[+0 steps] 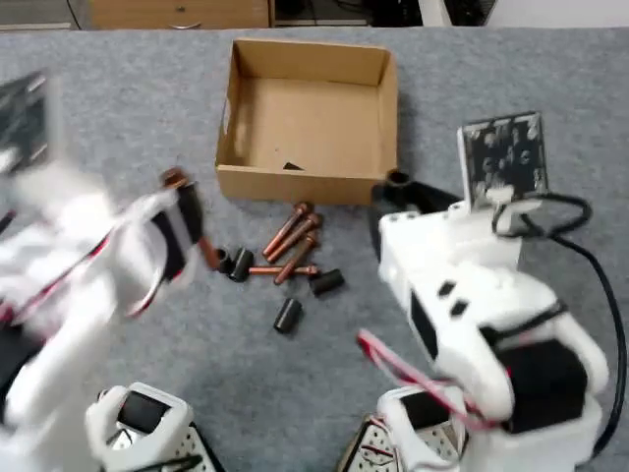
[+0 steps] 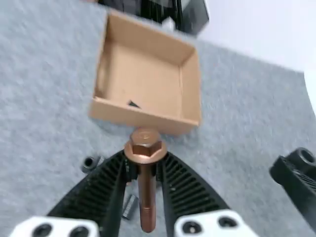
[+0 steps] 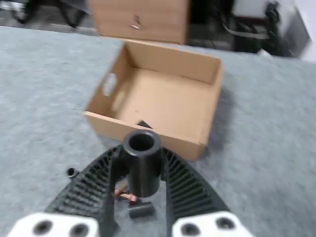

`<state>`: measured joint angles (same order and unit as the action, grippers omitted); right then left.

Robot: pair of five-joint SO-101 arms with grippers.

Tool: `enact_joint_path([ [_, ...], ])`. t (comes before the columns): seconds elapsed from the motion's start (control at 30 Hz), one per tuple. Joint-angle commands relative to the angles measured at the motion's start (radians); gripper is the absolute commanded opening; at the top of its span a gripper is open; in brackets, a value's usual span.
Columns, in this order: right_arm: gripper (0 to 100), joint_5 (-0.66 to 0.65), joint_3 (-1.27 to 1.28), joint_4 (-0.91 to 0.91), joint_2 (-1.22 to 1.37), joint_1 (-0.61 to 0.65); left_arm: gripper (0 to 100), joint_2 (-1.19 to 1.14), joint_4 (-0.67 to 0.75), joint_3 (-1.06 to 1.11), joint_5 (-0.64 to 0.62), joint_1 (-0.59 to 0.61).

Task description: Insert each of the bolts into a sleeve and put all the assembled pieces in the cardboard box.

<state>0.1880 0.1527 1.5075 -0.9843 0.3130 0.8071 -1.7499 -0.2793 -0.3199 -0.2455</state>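
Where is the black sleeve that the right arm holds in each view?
High view: sleeve just off the cardboard box's near right corner.
Left wrist view: sleeve at the frame's edge, apart from the box.
Right wrist view: sleeve upright between the fingers, in front of the box.
Shared landmark: the box.

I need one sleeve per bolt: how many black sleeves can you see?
5. One sleeve in the right gripper; a pair lying left of the loose bolts; one right of them; one nearer the arms. The arms may hide others.
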Motion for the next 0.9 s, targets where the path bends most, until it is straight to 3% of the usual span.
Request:
enact_joint_path([
  [0.0, 0.2, -0.003, 0.005, 0.003, -0.113, 0.097, 2, 0.119, 0.008, 0.063, 0.031, 0.046],
  [0.23, 0.2, -0.002, 0.242, -0.005, -0.447, 0.242, 2, 0.32, 0.187, 0.265, 0.031, 0.046],
  [0.43, 0.2, 0.0, 0.475, 0.035, -0.619, 0.251, 2, 0.472, 0.391, 0.494, 0.031, 0.031],
  [0.67, 0.2, 0.0, 0.711, -0.052, -0.671, 0.252, 2, 0.59, 0.598, 0.738, 0.023, -0.212],
  [0.87, 0.2, 0.002, 0.855, -0.227, -0.673, 0.291, 2, 0.621, 0.749, 0.858, 0.029, -0.276],
])
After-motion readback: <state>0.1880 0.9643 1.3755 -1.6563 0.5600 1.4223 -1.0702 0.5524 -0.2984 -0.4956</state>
